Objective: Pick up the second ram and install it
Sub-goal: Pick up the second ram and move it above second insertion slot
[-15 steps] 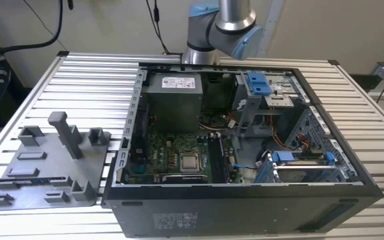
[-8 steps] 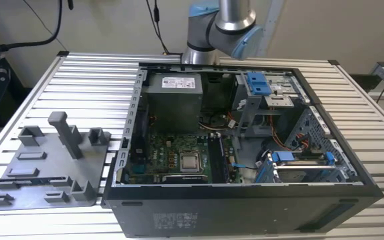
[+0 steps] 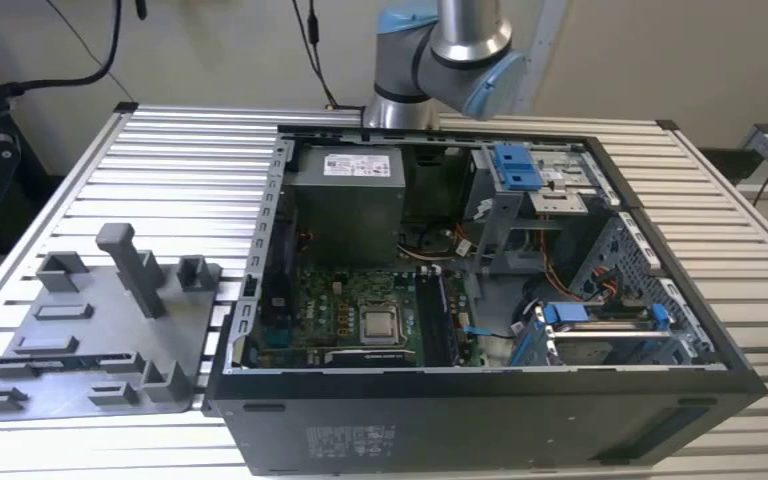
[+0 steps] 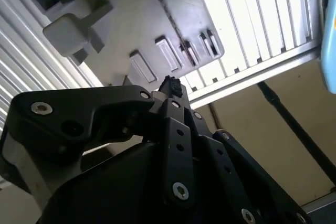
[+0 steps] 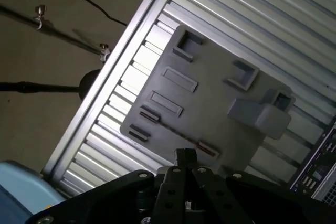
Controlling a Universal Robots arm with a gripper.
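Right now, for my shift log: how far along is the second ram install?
Done: nothing that shows. The ram sits on edge in its holders on the plate. In hand: nothing; in the first wrist view the gripper hangs above the plate, well clear of it, fingers shut and empty. Left: the whole pick-up and the seating inside the case.

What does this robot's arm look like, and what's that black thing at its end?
The arm is a round silvery tube with bulky grey joints capped in pale blue. The gripper, seen in both wrist views, is matt black: flat linked bars fastened with shiny silver screws, narrowing to small jaws.
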